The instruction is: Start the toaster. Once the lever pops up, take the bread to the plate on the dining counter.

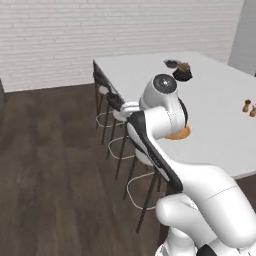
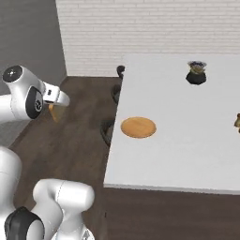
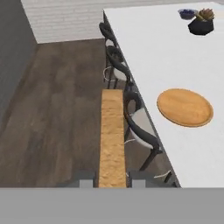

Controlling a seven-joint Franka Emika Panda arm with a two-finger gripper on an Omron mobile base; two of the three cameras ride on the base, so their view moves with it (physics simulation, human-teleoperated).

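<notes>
My gripper (image 3: pixel 112 177) is shut on the bread (image 3: pixel 112 135), a tan slice seen edge-on that sticks out between the two fingertips (image 3: pixel 87 177). It hangs over the dark wood floor, left of the dining counter (image 3: pixel 175 61) and the row of stools. From the right base, the gripper (image 2: pixel 55 105) and the bread (image 2: pixel 56 114) are well left of the counter's edge. The orange-brown plate (image 3: pixel 184 107) lies bare on the white top near that edge, also seen as the plate (image 2: pixel 138 127) and, partly behind my arm, the plate (image 1: pixel 181 134). The toaster is out of view.
Dark-backed stools (image 3: pixel 141 124) line the counter's left side, right of the bread. At the far end of the counter stand a black pot with a plant (image 3: pixel 201 24) and a small dark blue bowl (image 3: pixel 187 13). Small brown items (image 1: pixel 248 106) sit at the right edge.
</notes>
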